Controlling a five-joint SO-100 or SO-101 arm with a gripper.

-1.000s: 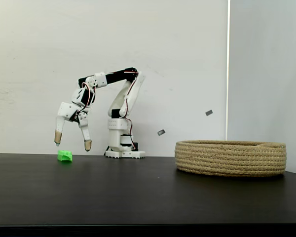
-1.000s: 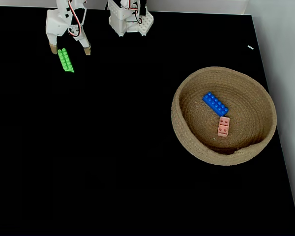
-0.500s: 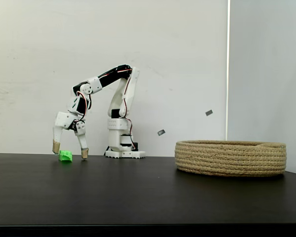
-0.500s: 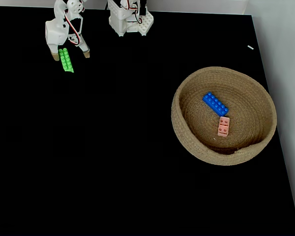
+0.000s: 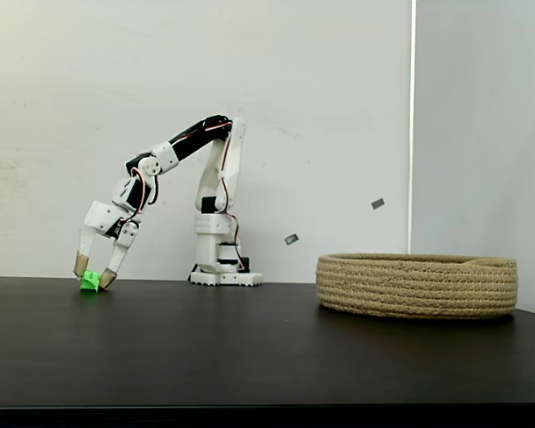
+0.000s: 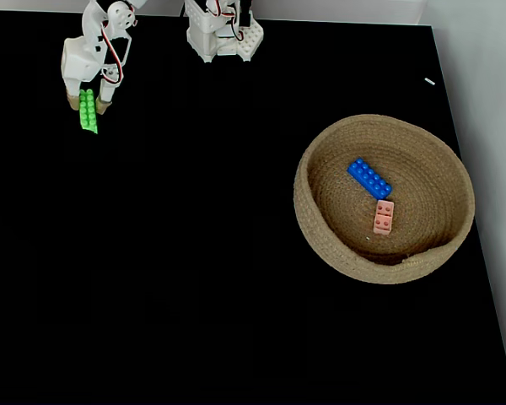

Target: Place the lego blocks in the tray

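- No brand, label or writing can be read.
- The counter (image 6: 194, 278) is matte black and smooth.
- The gripper (image 5: 93, 277) reaches down to the counter, fingers (image 5: 80, 261) narrowed around the glossy, studded green brick (image 6: 88, 111), at about ten o'clock in the top-down fixed view.
- The tray (image 6: 320, 245), a round basket of coiled tan rope, sits at about three o'clock.
- Inside lie the long blue brick (image 6: 369, 178) and the short pale pink brick (image 6: 384, 216), just beside each other.
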